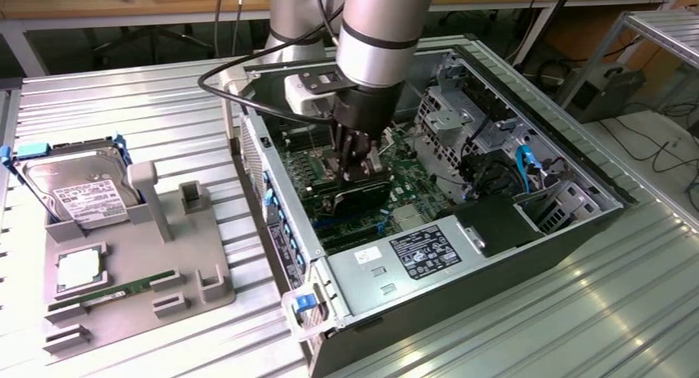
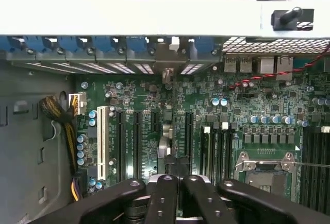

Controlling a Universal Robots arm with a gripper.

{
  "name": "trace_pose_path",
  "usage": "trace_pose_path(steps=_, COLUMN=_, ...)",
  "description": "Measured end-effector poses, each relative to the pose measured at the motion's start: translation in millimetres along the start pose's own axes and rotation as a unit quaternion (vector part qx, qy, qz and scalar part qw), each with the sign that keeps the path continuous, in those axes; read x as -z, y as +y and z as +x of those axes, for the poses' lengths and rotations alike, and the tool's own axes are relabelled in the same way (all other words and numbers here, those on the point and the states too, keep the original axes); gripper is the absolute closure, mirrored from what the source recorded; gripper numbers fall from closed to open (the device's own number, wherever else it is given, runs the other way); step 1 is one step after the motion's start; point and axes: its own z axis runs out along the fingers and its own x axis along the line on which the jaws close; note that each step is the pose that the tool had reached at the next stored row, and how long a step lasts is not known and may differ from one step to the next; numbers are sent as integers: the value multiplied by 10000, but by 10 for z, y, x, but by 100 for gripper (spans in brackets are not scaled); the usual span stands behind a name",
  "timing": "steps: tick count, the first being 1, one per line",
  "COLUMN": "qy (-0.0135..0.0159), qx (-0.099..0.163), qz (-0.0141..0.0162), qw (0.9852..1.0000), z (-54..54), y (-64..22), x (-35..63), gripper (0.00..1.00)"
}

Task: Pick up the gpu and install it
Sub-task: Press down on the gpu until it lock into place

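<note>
Pincer: we see the gripper [image 1: 356, 172] reaching straight down into the open computer case [image 1: 568, 222], fingers pressed together; in the wrist view the gripper [image 2: 178, 180] shows its black finger links side by side with no gap

Gpu: the gpu [image 1: 361, 201] stands on edge directly beneath the fingertips, low over the motherboard [image 1: 410, 190]; we cannot tell whether the fingers pinch its upper edge or just rest on it

Key relation: we judge the card lies straight below the pincer, in line with the arm, so the move turns on the vertical line into the slot

Long axis: it seems to run along the expansion slots [image 2: 136, 141], from the rear wall with the blue clips [image 2: 82, 45] toward the inside of the case

How deep: whether the card edge is fully down in its slot is hidden by the fingers

Around: CPU socket [image 2: 265, 170] just beside the slots, power supply [image 1: 421, 251] near, drive cage [image 1: 459, 116] and blue cables [image 1: 525, 165] well apart

Outside the case: 1 grey fixture [image 1: 202, 288] at the exterior view's left, holding a hard drive [image 1: 77, 194], a processor [image 1: 80, 267] and a memory stick [image 1: 120, 290]

In the way: we see nothing between card and slot; the case walls hem the arm in on 2 sides
</note>
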Motion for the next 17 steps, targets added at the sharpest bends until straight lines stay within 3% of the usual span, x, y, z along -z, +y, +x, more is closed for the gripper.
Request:
trace_pose_path(steps=2, qy=60, qx=-2, qz=21, qw=10000, z=-20, y=7, x=-18, gripper=89)
trace_pose_path(steps=5, qy=108, qx=-3, qz=22, qw=9999, z=-24, y=12, x=-53, gripper=89)
trace_pose_path(steps=9, qy=142, qx=-3, qz=20, qw=9999, z=-28, y=12, x=-112, gripper=89)
trace_pose_path(steps=17, qy=173, qx=-4, qz=18, qw=9998, z=-32, y=12, x=-176, gripper=89)
